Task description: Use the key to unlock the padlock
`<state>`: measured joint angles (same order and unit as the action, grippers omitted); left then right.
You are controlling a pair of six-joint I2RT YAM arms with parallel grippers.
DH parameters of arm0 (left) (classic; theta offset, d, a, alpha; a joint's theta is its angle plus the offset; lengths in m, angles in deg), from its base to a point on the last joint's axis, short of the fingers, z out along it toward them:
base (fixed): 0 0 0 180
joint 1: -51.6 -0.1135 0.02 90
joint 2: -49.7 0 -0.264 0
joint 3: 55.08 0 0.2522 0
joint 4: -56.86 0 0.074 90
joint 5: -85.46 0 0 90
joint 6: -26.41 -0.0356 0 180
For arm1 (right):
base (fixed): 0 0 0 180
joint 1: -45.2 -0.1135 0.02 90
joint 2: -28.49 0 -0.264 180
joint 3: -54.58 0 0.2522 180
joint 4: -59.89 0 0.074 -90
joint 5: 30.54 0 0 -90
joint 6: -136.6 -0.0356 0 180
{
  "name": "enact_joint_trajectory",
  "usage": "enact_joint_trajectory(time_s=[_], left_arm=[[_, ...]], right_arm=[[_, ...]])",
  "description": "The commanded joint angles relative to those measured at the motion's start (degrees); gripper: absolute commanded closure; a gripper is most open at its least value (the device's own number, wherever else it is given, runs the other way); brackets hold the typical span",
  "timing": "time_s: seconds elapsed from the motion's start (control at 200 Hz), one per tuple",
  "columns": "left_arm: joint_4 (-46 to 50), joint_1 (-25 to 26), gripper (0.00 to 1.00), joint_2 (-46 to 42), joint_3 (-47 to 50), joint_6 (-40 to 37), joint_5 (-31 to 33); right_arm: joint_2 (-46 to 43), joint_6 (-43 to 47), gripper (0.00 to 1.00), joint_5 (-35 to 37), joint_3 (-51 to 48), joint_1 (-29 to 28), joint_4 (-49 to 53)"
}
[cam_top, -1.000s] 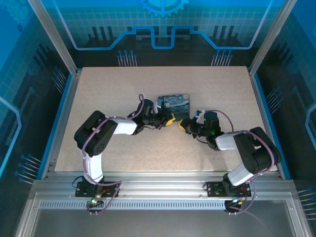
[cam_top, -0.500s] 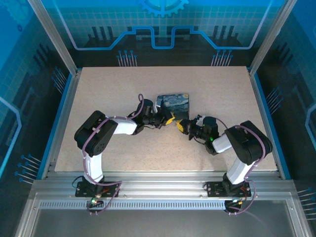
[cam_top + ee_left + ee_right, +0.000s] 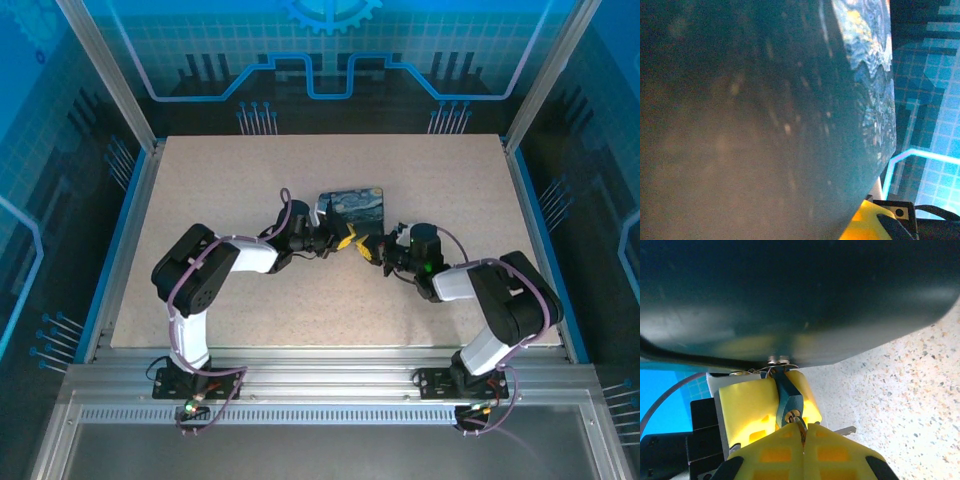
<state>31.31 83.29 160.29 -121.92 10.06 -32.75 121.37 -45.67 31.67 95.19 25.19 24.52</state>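
Top external: find left gripper (image 3: 338, 240) and right gripper (image 3: 374, 252) tip to tip beside painted box (image 3: 355, 208).

Left wrist: cannot tell finger opening here.

Right wrist: note right gripper (image 3: 803, 437) pinched shut on key (image 3: 799, 424), blue padlock (image 3: 786, 401) directly ahead, clamped between left fingers (image 3: 747, 410). Treat padlock as probably rigid, heavy, slick; hold by body flanks.

You're working in a lab-style robot test cell, not a home or a shop. Aluminium extrusion posts (image 3: 113, 80) rise at 11 and 1 o'clock. Blue printed panels (image 3: 420, 40) with circuit lines and a gear emblem (image 3: 330, 12) wall off 12 o'clock and both sides. A speckled tabletop (image 3: 220, 180) sits behind a slotted metal rail (image 3: 320, 390) at 6 o'clock, where the arm bases (image 3: 190, 385) are bolted.
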Motion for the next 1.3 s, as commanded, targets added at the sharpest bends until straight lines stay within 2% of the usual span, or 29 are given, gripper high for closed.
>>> enact_joint_trajectory(time_s=[0.0,0.61,0.75,0.796,0.936,1.196,1.296], left_arm=[[-4.27,4.42,1.0,0.86,-1.7,1.81,-9.41],[-0.77,4.38,1.0,0.26,-1.7,0.29,-8.36],[2.26,3.15,1.0,-0.6,-1.41,-1.06,-6.08],[4.36,2.74,1.0,-1.25,-1.5,-2.09,-5.07],[12.89,2.09,1.0,-3.68,-3.19,-6.6,-1.68],[19.3,2.24,1.0,-5.36,-6.2,-8.71,1.97],[20.0,2.29,1.0,-5.81,-6.24,-8.81,3.17]], right_arm=[[1.67,2.37,1.0,-3.48,3.82,-1.03,-1.3],[2.67,4.66,1.0,-5.7,5.9,-1.15,-0.08],[1.16,7.08,0.87,-6.3,4.15,-0.43,2.04],[0.05,8.43,0.81,-6.53,3.32,0.14,3.89],[-5.36,15.45,0.74,-7.28,1.76,1.91,13.54],[-16.7,32.84,0.69,-3.93,3.73,4.45,40.2],[-18.87,37.0,0.68,-2.48,4.52,4.8,45.68]])
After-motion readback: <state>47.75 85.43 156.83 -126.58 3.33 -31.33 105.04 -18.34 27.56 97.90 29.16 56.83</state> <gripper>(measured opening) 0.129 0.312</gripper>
